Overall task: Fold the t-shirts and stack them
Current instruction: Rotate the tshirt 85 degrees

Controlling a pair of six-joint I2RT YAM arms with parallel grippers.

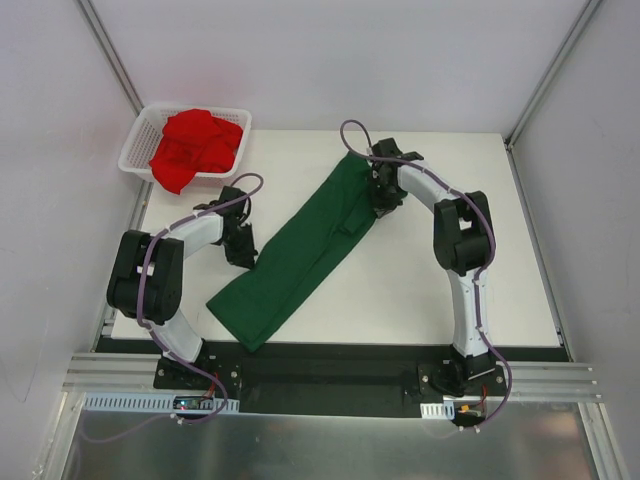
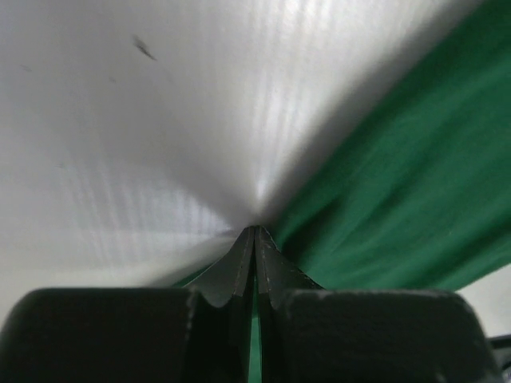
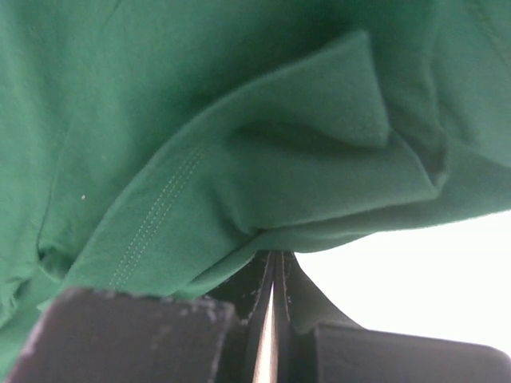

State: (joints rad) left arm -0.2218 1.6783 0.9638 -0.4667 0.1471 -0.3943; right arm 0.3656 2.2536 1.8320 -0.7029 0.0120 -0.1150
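On the table [image 1: 440,285], the green t-shirt [image 1: 300,250] is pinched by the right gripper [image 3: 271,255]; the left gripper [image 2: 254,231] is closed at its edge.

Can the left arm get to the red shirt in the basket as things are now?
Probably yes: nothing stands between the left gripper and the red shirt nearby. But the gripper is shut, seemingly on the edge of the green shirt.

Green t-shirt [image 1: 296,250] in long strip, red t-shirt [image 1: 197,145] in basket [image 1: 138,146]
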